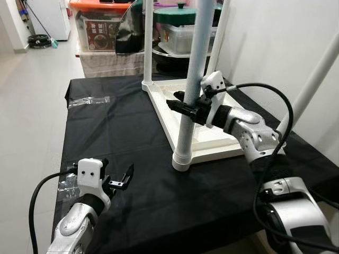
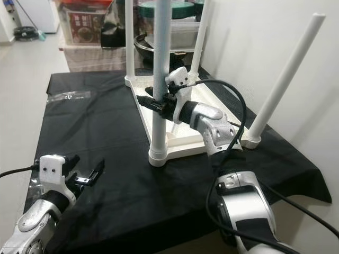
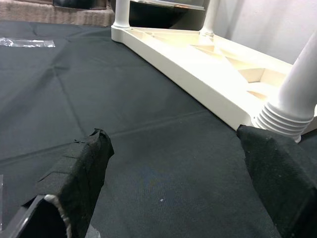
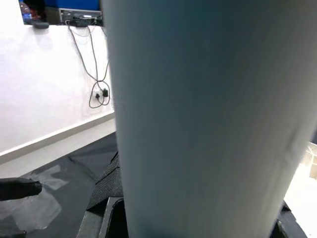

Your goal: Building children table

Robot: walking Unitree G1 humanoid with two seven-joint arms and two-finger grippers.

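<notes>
Currently right tool [image 1: 186, 106] pinches the near leg [image 1: 192, 79] mid-shaft; left tool [image 1: 117, 181] hovers spread over the bench [image 1: 132, 137]. Leg looks light, stiff, smooth plastic, likely slippery; grip well above the ribbed collar [image 1: 181, 159].

Left gripper [image 1: 119, 179]: jaws spread wide, bare black table [image 1: 122, 143] between and ahead of them. Beyond the jaws, the near leg [image 1: 192, 79] and the upturned tabletop [image 1: 212, 138] block the way. Right gripper [image 1: 183, 106]: jaws clamped around the near leg, no gap left. Behind these jaws stand two more legs [image 1: 148, 42]; to their outer side a slanted leg [image 2: 286, 79] and the wall [image 1: 275, 37]. A clear plastic bag [image 1: 87, 100] lies flat, well apart.
</notes>
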